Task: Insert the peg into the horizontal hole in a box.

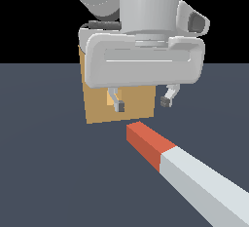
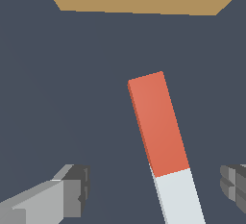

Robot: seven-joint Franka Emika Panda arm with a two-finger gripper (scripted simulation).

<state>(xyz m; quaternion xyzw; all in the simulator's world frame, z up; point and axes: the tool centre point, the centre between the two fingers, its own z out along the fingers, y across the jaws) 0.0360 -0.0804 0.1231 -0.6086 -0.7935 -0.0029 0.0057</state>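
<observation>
A: What does the exterior view show?

B: The arm's white hand fills the upper middle of the frame. Its jaws (image 1: 142,103) hang spread apart, grasping nothing, the two dark fingertips (image 1: 119,106) well separated in front of the box (image 1: 97,109). The tan-brown box stands on the dark surface (image 1: 44,172) at centre left, mostly hidden behind the hand. A lighter patch just beside the left fingertip may be the hole (image 1: 109,98), though only an edge of it shows.

A: And the peg?

B: The peg (image 1: 194,175) lies flat on the surface, running from the lower right corner up toward the centre. Its red-orange end is nearest the box, close to the box's lower edge but apart from it.

A: The wrist view?

B: The box is a tan band along the top edge. The peg runs from the bottom edge up to mid-frame, red end leading, pointing toward the box. A finger shows at each lower corner, one on each side of the peg, neither touching it.
</observation>
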